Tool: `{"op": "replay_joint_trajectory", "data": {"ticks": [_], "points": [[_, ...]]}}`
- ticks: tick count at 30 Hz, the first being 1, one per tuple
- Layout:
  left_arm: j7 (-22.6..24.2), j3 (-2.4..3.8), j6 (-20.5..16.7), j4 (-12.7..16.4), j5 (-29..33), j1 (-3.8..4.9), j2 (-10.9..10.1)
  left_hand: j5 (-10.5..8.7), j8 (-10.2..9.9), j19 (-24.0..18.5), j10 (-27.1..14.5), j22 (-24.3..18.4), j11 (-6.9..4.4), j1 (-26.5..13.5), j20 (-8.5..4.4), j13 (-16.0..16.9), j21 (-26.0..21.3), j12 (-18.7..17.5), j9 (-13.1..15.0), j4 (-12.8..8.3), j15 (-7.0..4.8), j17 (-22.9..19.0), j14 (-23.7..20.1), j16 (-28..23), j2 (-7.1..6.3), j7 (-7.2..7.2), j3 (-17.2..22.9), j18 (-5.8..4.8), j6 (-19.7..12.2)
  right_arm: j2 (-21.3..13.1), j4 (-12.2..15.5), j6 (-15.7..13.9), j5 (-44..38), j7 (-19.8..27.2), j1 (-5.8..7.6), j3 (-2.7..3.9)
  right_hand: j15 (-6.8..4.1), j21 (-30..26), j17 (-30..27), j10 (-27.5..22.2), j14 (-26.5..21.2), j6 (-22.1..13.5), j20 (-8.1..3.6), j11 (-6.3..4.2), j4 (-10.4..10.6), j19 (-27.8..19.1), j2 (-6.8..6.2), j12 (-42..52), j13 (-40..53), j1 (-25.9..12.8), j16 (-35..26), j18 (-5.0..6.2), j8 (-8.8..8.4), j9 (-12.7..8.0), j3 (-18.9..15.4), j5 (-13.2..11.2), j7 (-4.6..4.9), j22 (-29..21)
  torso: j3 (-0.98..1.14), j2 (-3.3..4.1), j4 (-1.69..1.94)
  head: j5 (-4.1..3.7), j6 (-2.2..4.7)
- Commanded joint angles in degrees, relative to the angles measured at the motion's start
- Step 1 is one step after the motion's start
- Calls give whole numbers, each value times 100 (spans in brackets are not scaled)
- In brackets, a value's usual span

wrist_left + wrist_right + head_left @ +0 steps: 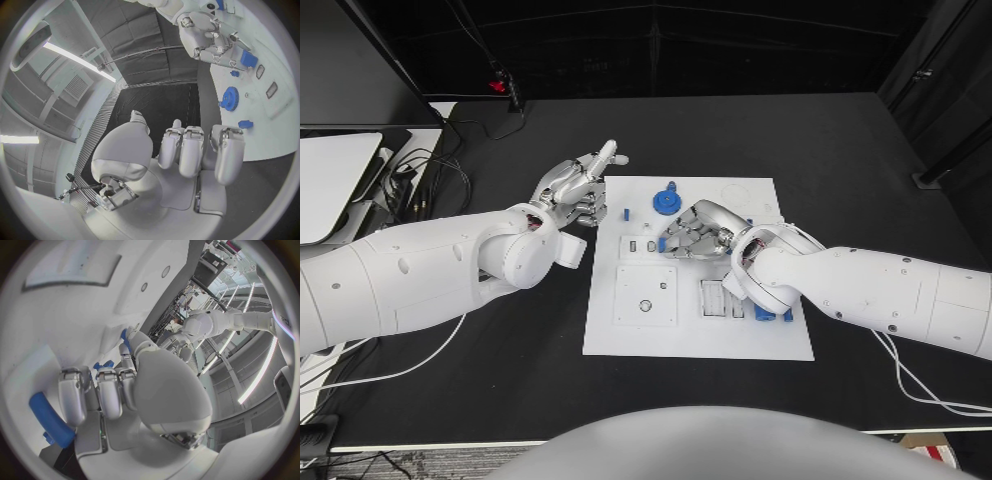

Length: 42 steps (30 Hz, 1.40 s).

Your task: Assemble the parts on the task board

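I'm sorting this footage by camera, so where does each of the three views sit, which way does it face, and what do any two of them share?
Head view: on the robot's head, looking down at the black table and task board; both arms, left hand, right hand.
Left wrist view: behind the left hand, facing across the board's edge; shows its own fingers.
Right wrist view: behind the right hand, close over the board.
Shared: head and left wrist views both show the blue gear and the right hand.
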Motion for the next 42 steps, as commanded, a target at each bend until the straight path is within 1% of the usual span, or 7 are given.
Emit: {"op": "replay_joint_trajectory", "data": {"ticks": [1, 19, 23, 28, 33, 38, 42], "points": [[22, 6, 46, 4, 13, 6, 5, 4, 23, 607, 606, 1509, 43, 48, 31, 1508, 18, 20, -15, -5, 48, 1509, 592, 5, 30, 308, 35, -38, 38, -3, 20, -19, -89, 30, -1, -2, 59, -37, 1510, 596, 588, -107, 69, 67, 26, 525, -99, 14, 1508, 5, 14, -15, -64, -23, -74, -85, 10, 1470, -3, 1, -3, -4, 4], [17, 6, 53, 7, 11, 3, 0, 4, 26, 607, 606, 1509, 44, 57, 33, 1508, 18, 20, -23, -5, 50, 1509, 592, 5, 37, 310, 35, -38, 40, 0, 77, -471, -176, 222, -5, -2, 119, -73, 1510, 596, 588, -287, 135, 125, 301, 494, -192, 14, 1508, -59, 14, -4, -87, -41, -306, -282, 72, 1453, 0, 6, 1, -5, 17], [-18, 6, -51, 31, -219, 4, -22, 8, 15, 607, 606, 1509, 37, 83, 40, 1508, 18, 20, -64, -8, 51, 1509, 592, 5, -6, 311, 3, -38, -6, -41, 129, -1019, -122, 627, -5, 1, 194, -135, 1510, 596, 588, -610, 196, 210, 642, 440, -324, 14, 1508, -179, 14, 16, -98, -70, -579, -467, 161, 1424, 2, 3, -5, 10, 25], [-181, 7, -426, 171, -1403, 33, -135, 44, 77, 607, 606, 1509, 36, 102, 45, 1508, 18, 20, -161, 1, 48, 1509, 592, 5, -172, 303, -53, -38, 58, -203, 352, -1948, 630, 1713, 29, 10, 259, -247, 1510, 596, 588, -788, 267, 270, 1133, 342, -352, 14, 1508, -396, 14, 51, -78, -58, -962, -236, 221, 1375, 5, -8, 4, 15, 26], [-695, 7, -640, 382, -2822, 205, -297, 239, 271, 607, 606, 1509, 82, 275, 55, 1508, 18, 20, -229, -4, 75, 1509, 592, 5, -271, 310, 49, -38, 496, -413, 602, -2070, 1811, 2617, 318, 15, 297, -442, 1510, 596, 588, -929, 309, 302, 1140, 162, -76, 14, 1508, -680, 14, 112, -88, -61, -1146, 70, 251, 1293, 11, 0, 9, 31, 43], [-1837, 8, -137, 568, -3946, 463, -426, 456, 598, 607, 606, 1509, 74, 355, 63, 1508, 18, 20, -138, 8, 75, 1509, 592, 5, -222, 297, 98, -38, 906, -776, 883, -1173, 3208, 2969, 624, 15, 314, -878, 1510, 596, 588, -988, 324, 309, 1134, -257, 504, 14, 1508, -1118, 14, 241, 71, -26, -1260, 297, 255, 1122, 1, -26, 6, 55, 10], [-2651, 8, 412, 633, -4515, 599, -423, 596, 817, 607, 606, 1509, 22, 383, 33, 1508, 18, 20, -12, 4, 30, 1509, 592, 5, -171, 233, 93, -38, 1102, -1066, 1078, -703, 3797, 2950, 739, 15, 332, -1069, 1510, 596, 588, -981, 345, 325, 1145, -455, 771, 14, 1508, -1324, 14, 293, 253, 6, -1354, 421, 261, 1055, -5, -28, -1, 48, 20]]}}
